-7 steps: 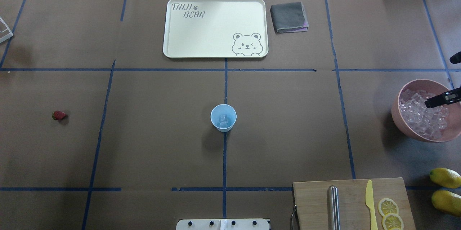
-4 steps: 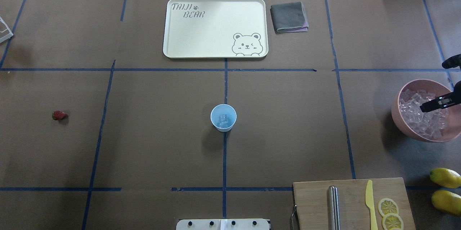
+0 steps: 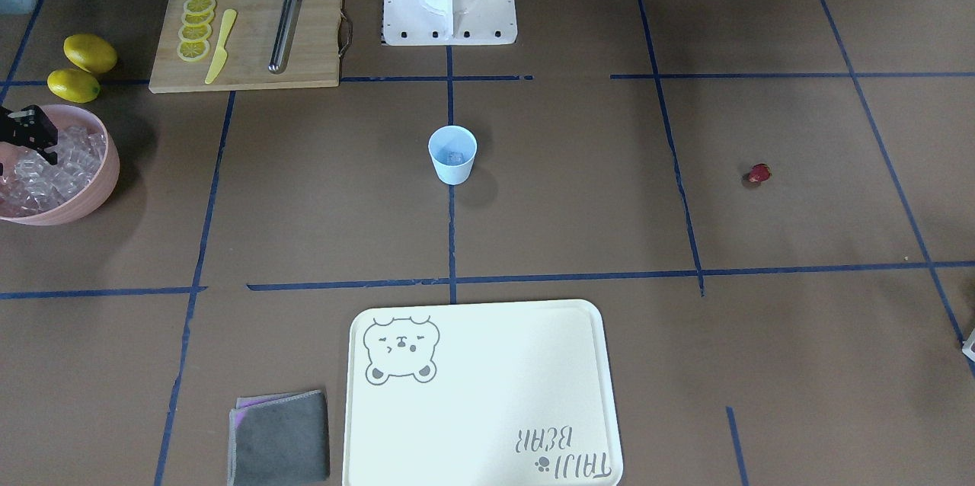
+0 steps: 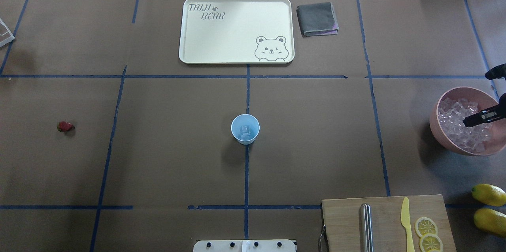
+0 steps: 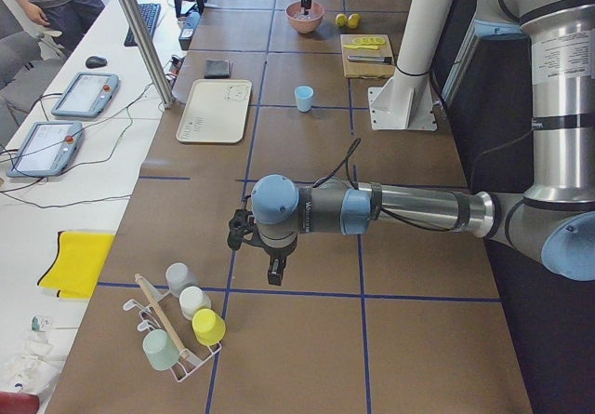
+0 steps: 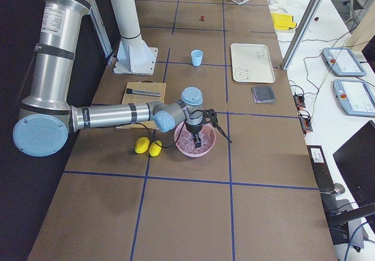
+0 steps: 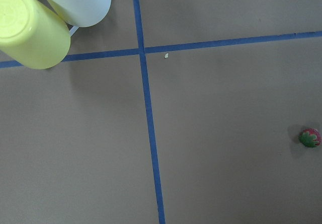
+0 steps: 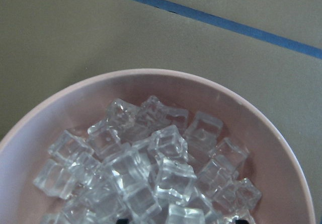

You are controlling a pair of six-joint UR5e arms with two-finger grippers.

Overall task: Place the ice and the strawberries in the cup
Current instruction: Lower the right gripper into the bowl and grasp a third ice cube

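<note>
Cup point(image 4: 245, 128) holds ice point(image 4: 245, 132); bowl point(image 4: 435, 129) heaped with ice.

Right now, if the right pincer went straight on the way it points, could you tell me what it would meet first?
Most likely the ice cubes heaped in the pink bowl beneath the right pincer; the gap above them is unclear.
</note>
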